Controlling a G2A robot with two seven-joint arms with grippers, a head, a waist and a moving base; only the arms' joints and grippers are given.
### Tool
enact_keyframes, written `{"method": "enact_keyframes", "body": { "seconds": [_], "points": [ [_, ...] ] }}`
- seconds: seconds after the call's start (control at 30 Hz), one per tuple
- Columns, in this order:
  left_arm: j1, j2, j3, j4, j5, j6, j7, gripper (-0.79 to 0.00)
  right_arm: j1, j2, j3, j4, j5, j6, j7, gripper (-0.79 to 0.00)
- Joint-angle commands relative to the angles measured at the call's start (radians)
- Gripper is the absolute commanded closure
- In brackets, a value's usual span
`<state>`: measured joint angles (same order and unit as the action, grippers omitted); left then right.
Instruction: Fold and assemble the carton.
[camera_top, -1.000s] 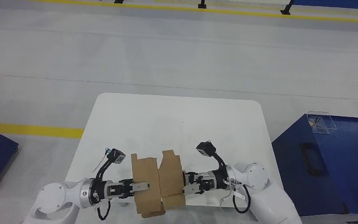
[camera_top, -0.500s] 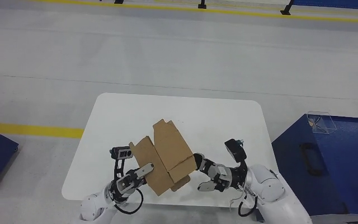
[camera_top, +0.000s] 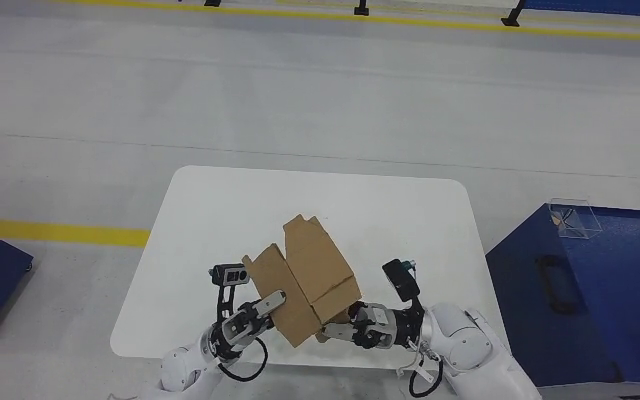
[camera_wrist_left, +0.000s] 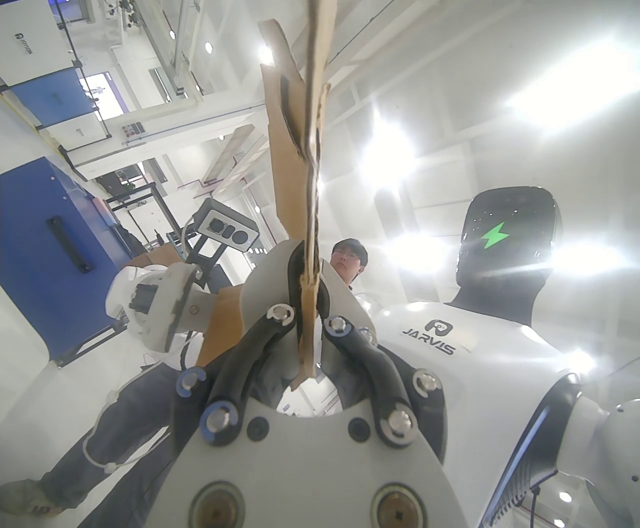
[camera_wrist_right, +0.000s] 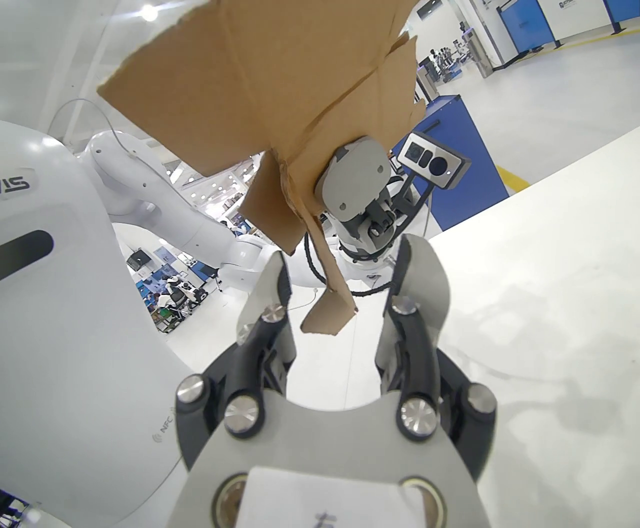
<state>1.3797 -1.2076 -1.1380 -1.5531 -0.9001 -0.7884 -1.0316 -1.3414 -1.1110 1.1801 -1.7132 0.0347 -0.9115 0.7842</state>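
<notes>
The left claw is clamped hard on one edge of the carton, with the board pinched flat between its fingers. The right claw is half open and closing. A loose flap hangs in its gap and seems to touch neither side.

The carton is held up, tilted, over the near part of the table, between the two arms. It looks only partly opened.

I judge the step in hand to be one arm steadying the carton so the other can work a flap. The next move likely calls for the right claw to close squarely on that flap, or push it along its crease, without twisting the board out of the left grip.

The left wrist view makes the pinch plain, where the top view leaves it unclear. The right wrist view gives the gap around the flap. The top view gives the carton's tilt and place.
</notes>
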Motion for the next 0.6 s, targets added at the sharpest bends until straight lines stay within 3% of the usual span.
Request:
{"method": "enact_keyframes", "body": {
  "seconds": [0.0, 0.1, 0.17, 0.37, 0.57],
  "points": [
    [0.004, -0.001, -0.001, 0.002, -0.004, 0.000, 0.000, 0.000, 0.003, 0.001, -0.012, 0.002, 0.011, 0.011, 0.005, 0.000],
    [0.008, -0.001, -0.004, 0.007, -0.017, 0.006, -0.006, -0.025, 0.010, 0.003, -0.025, 0.006, 0.026, 0.023, 0.013, 0.000],
    [0.011, -0.001, -0.007, 0.014, -0.022, 0.009, -0.009, -0.785, 0.012, 0.004, -0.032, 0.010, 0.045, 0.034, 0.015, 0.000],
    [0.020, 0.003, -0.057, 0.038, -0.082, 0.020, -0.020, -0.785, 0.018, 0.016, -0.003, 0.058, 0.141, 0.114, 0.029, 0.000],
    [0.050, 0.013, -0.157, 0.045, -0.146, 0.033, -0.033, -0.785, 0.030, 0.026, 0.011, 0.147, 0.264, 0.197, 0.100, 0.000]
  ]
}}
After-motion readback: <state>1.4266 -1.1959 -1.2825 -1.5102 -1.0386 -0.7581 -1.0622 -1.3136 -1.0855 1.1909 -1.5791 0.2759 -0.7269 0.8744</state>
